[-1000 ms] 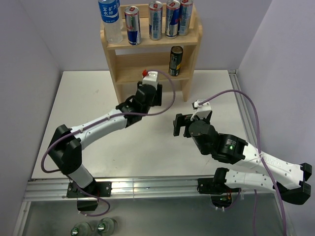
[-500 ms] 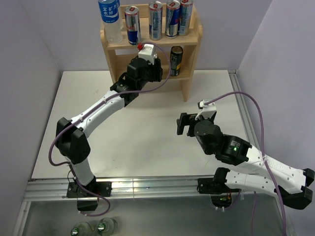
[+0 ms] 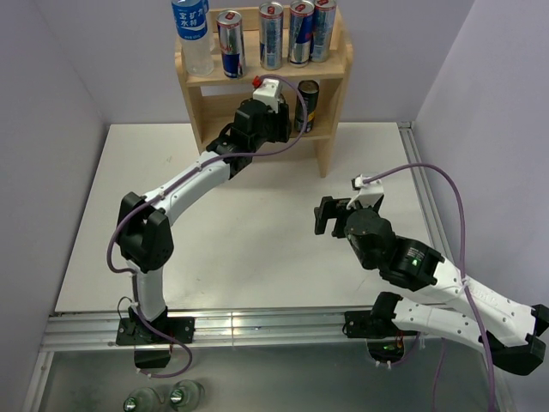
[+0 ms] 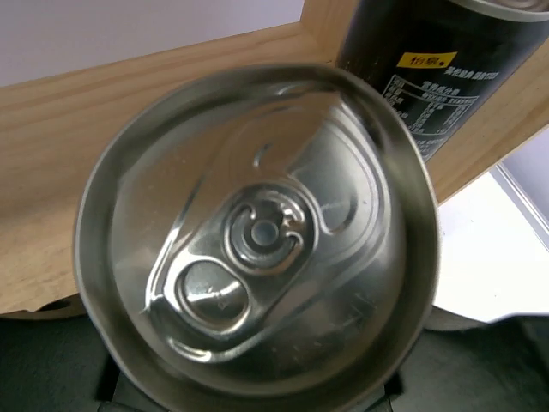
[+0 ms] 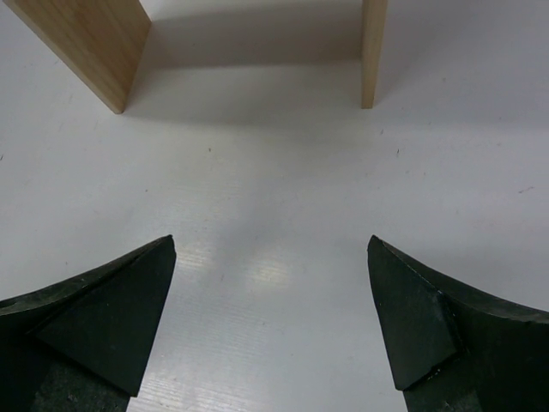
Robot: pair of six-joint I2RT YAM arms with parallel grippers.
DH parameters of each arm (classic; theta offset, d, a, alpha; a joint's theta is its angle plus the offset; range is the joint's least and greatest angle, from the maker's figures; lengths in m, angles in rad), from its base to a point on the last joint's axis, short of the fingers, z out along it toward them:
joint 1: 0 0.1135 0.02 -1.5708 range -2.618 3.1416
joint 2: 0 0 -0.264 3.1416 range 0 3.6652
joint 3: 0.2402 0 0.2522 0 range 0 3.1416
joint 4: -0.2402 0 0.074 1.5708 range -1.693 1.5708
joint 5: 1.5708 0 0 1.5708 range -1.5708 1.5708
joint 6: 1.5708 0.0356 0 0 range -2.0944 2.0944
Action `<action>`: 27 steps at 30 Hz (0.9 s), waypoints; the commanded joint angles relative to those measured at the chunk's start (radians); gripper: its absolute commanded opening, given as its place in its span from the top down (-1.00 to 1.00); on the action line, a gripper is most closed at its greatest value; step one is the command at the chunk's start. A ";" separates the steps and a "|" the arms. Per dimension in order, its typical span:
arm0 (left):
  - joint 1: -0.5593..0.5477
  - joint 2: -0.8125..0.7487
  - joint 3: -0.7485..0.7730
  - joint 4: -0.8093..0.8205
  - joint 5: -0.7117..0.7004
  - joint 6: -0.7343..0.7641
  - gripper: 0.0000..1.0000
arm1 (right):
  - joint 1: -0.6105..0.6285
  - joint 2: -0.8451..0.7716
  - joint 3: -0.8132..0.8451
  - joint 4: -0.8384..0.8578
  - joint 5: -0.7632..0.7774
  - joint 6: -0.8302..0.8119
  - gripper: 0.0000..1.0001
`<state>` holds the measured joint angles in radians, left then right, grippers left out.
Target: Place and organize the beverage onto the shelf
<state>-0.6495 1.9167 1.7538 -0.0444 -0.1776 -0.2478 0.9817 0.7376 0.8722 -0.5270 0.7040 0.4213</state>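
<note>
The plain silver aluminium can [image 4: 257, 232] fills the left wrist view lid-on, its pull tab unopened. It sits right against the left gripper [image 3: 276, 124], which is clamped on it, though the lid hides the fingers. In the top view this gripper is at the lower tier of the light two-tier wooden shelf [image 3: 337, 94], at top centre of the frame.

Just beside the silver can, to its upper right, stands a black can [image 4: 429, 69]. It has a yellow strip of dark Chinese characters above a white panel of print too small to read.

The top tier carries a clear bottle [image 3: 192, 34] with white Chinese characters on a blue label. Beside it is a row of four blue-and-silver cans [image 3: 271, 34] whose writing is illegible.

The right gripper [image 5: 270, 326] hangs with its fingers spread wide and empty. It is over the white table [image 3: 257, 249], well apart from the shelf.
</note>
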 commanded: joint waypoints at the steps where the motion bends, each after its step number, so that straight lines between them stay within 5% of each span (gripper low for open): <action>1: 0.005 0.004 0.096 0.133 -0.005 0.012 0.99 | -0.014 -0.033 -0.012 0.012 -0.012 -0.016 -1.00; 10: 0.005 0.034 0.121 0.135 -0.034 0.016 0.99 | -0.040 -0.050 -0.030 0.019 -0.034 -0.026 -1.00; 27: 0.010 0.045 0.075 0.135 -0.097 -0.005 -0.63 | -0.063 -0.058 -0.045 0.018 -0.047 -0.016 -1.00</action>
<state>-0.6640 1.9629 1.8015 -0.0269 -0.2184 -0.2253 0.9272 0.6998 0.8417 -0.5251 0.6563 0.4068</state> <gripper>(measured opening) 0.773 0.998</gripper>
